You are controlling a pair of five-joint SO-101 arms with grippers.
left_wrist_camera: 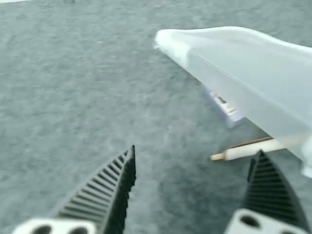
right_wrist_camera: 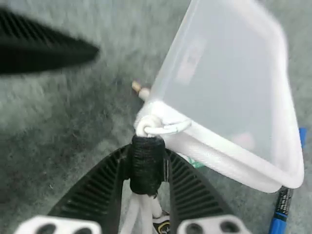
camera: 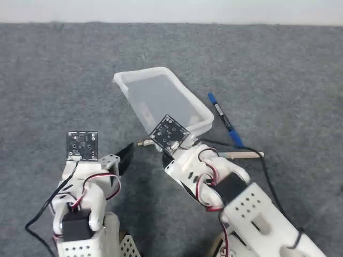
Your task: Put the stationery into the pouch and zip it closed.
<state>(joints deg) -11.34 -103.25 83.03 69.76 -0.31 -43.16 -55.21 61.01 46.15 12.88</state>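
Left gripper [left_wrist_camera: 196, 156]: hanging wide open above the grey counter [camera: 64, 69], gripping nothing, near and left of the pouch.
Pouch [camera: 161, 99]: translucent white, lying mid-counter with its near corner reaching toward the right arm.
Pencil [camera: 241, 155]: lying crosswise beneath the pouch's near corner, its tip poking out on the left.
Right gripper [right_wrist_camera: 146, 156]: squeezing tight on the black zip pull [right_wrist_camera: 146, 163] at the pouch's near corner.
Pen [camera: 225, 119]: blue, resting on the counter just right of the pouch.
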